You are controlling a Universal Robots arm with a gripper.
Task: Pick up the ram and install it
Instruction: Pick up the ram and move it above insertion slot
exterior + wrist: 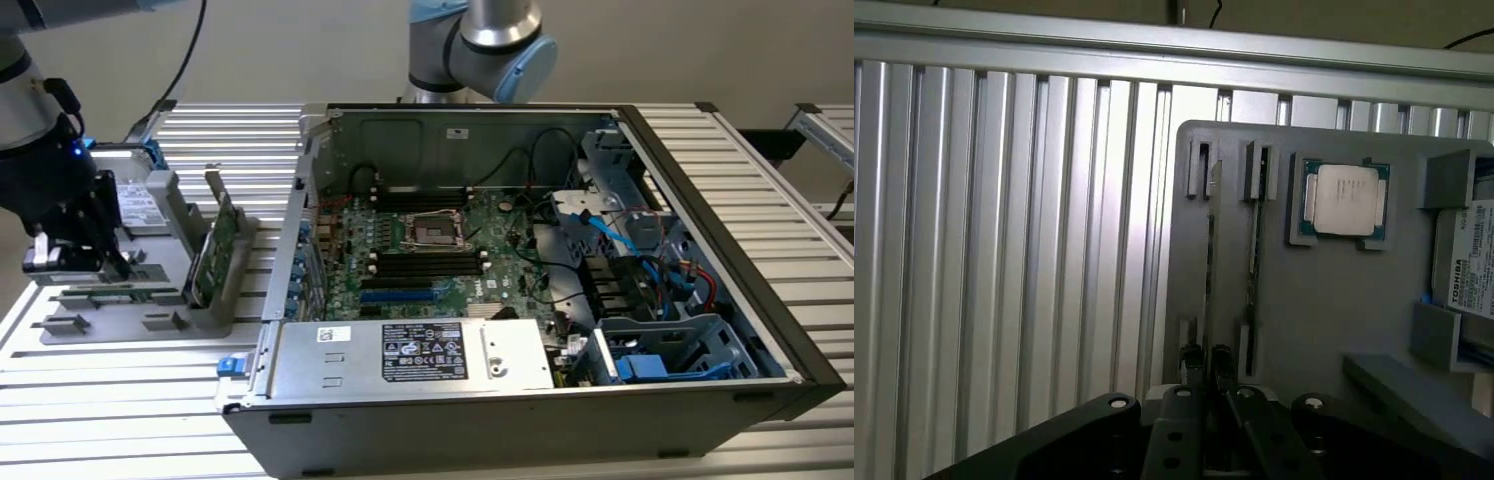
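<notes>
The ram (1210, 255) is a thin green stick lifted on edge out of a slot of the grey fixture plate (1324, 310). A second stick (1255, 245) stands in the parallel slot beside it. My gripper (1207, 358) is at the near end of the first stick, its two dark fingers (1192, 360) a narrow gap apart and holding it. In the exterior view the gripper (54, 262) hangs over the fixture (94, 328) at that view's left, with one ram stick in its fingers and the other low in the fixture.
The open computer case (694, 150) fills the middle, with its motherboard and black memory slots (424, 262). On the fixture are a tall green expansion card (214, 250), a silver processor (1344, 198) and a hard drive (1474, 260). The table is ribbed aluminium (1004, 250).
</notes>
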